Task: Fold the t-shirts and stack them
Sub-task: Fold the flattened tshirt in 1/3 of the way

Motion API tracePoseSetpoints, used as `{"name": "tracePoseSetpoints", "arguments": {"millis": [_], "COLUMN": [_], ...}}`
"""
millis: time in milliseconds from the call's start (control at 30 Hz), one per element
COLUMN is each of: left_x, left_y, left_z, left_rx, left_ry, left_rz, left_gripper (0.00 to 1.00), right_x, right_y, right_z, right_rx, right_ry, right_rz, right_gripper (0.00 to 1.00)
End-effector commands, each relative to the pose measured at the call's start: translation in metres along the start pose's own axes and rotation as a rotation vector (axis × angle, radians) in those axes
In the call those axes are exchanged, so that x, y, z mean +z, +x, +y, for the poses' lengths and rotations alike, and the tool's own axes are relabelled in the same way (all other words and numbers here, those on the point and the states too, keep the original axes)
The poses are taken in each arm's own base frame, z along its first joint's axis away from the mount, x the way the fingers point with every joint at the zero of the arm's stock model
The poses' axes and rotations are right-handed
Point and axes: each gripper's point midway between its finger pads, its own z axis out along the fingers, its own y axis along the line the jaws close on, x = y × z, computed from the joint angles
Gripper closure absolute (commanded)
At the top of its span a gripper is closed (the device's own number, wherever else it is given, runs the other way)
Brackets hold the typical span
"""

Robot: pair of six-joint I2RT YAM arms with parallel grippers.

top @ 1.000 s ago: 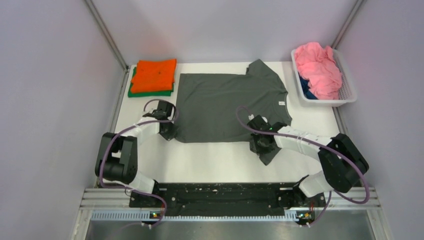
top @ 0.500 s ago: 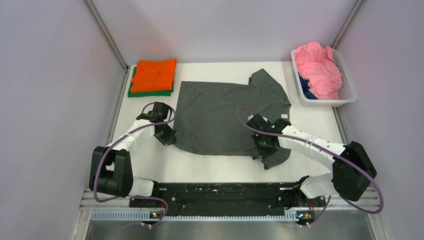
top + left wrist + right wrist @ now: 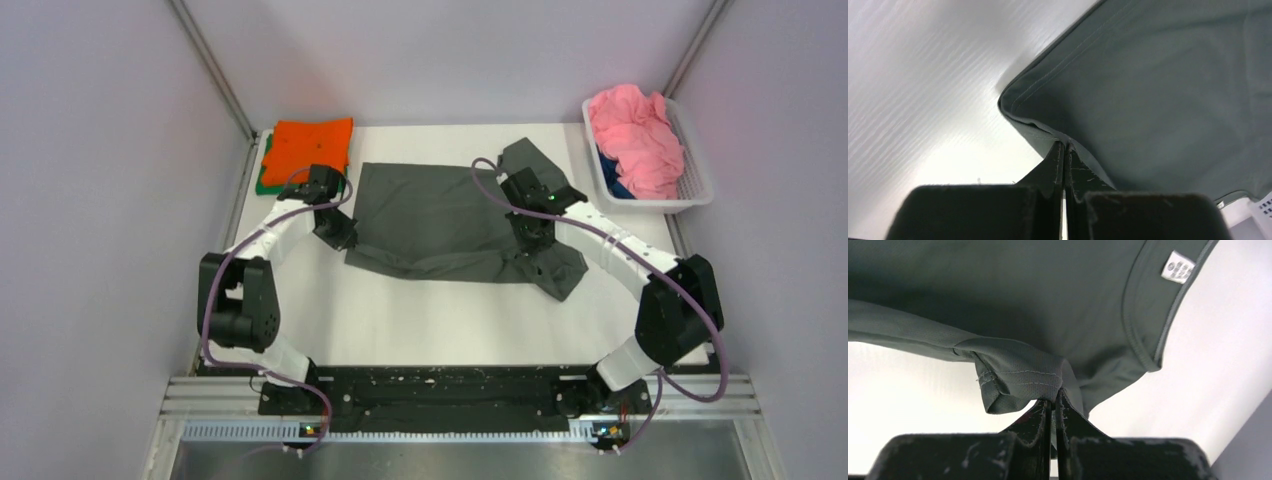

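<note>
Tee [image 3: 430,210] edges in left hand [image 3: 1064,146], right hand [image 3: 1054,396]

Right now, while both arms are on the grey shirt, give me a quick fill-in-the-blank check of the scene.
The left gripper and the right gripper each grip the dark grey t-shirt with jaws ____.
The folded orange t-shirt lies on top of a ____ one.
In the white basket, a blue t-shirt lies under a ____ one.
Missing words: shut; green; pink.
</note>
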Motion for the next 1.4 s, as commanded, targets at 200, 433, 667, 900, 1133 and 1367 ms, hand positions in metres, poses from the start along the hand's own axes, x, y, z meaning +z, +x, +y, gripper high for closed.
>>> {"name": "tracePoseSetpoints", "arguments": {"millis": [200,433,667,900,1133,1367], "left_x": [0.015,0.032,0.047,0.050,0.051,0.019], "left_y": [-0.045,-0.052,-0.052,-0.063,-0.074,-0.083], "left_z": [-0.037,-0.053,-0.059,-0.062,-0.071,-0.079], "left_rx": [-0.065,-0.051,-0.047,-0.040,-0.031,0.003], "left_ry": [-0.017,-0.018,-0.019,-0.045,-0.044,0.001], "left_rz": [-0.075,-0.058,-0.037,-0.071,-0.097,-0.150], "left_gripper": [1.00,1.00,1.00,1.00,0.75,0.01], "right_x": [0.021,0.030,0.038,0.059,0.089,0.040], "right_y": [-0.036,-0.043,-0.080,-0.092,-0.141,-0.171], "right_z": [-0.043,-0.067,-0.064,-0.055,-0.086,-0.097], "right_rx": [-0.158,-0.304,-0.691,-0.977,-0.892,-0.604], "right_ry": [0.131,0.189,0.149,0.068,0.246,0.348], "right_rz": [-0.008,-0.020,-0.145,-0.115,-0.169,-0.421], "right_gripper": [1.00,1.00,1.00,1.00,0.71,0.01]}}
